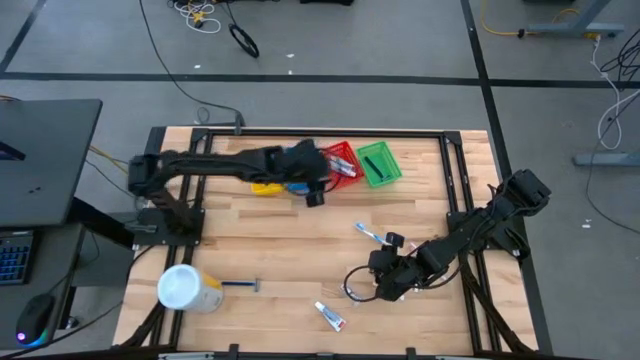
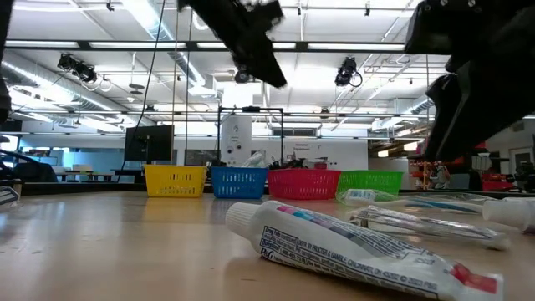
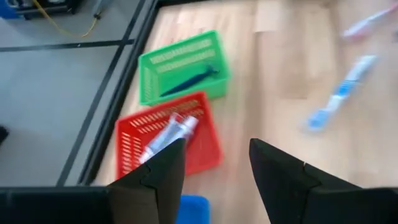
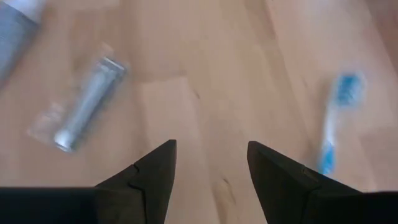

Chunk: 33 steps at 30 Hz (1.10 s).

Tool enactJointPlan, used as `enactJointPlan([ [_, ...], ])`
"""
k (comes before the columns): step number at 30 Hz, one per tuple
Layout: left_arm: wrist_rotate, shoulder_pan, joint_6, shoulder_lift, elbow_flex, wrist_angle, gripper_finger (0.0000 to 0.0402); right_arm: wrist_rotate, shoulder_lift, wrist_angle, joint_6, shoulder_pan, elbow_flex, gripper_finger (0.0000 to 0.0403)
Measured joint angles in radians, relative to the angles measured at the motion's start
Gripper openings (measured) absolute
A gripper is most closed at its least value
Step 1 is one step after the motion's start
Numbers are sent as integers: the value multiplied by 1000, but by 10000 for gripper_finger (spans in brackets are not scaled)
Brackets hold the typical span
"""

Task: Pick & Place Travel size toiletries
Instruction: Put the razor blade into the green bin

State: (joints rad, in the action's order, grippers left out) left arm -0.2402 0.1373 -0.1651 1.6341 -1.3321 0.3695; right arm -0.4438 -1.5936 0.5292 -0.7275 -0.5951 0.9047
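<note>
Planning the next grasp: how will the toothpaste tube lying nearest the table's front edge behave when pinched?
The toothpaste tube looks creased and flattened toward its crimped end, so it would probably give under the fingers rather than stay stiff. Lying flat on the wooden table, it seems unlikely to roll. Its glossy printed skin may be somewhat slippery.

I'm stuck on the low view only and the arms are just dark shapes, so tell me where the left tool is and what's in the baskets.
Observer: The left tool hangs open over the red basket, holding nothing.
Operator: Anything inside that basket?
Observer: Yes, a white tube lies in it.
Operator: And the green one?
Observer: The green basket holds one dark blue stick-like item.
Operator: Where's the right tool?
Observer: The right tool is open and low over the bare wood, between a wrapped tube and a blue toothbrush.
</note>
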Motion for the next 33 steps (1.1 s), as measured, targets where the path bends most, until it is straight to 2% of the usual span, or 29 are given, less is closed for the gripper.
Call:
enactJointPlan([
  [6,-17,-132,107,-203,211,-68,186,-1,64,115,-73,22,0,207],
  [12,-59,-274,173,-312,457,-362,188,-1,138,170,-80,25,0,207],
  [16,-64,-329,211,-321,557,-515,189,-1,151,147,-81,25,0,207],
  [19,-63,-355,234,-321,597,-572,189,0,149,120,-80,25,0,207],
  [33,-90,-433,283,-309,615,-572,189,6,146,-110,-40,23,0,207],
])
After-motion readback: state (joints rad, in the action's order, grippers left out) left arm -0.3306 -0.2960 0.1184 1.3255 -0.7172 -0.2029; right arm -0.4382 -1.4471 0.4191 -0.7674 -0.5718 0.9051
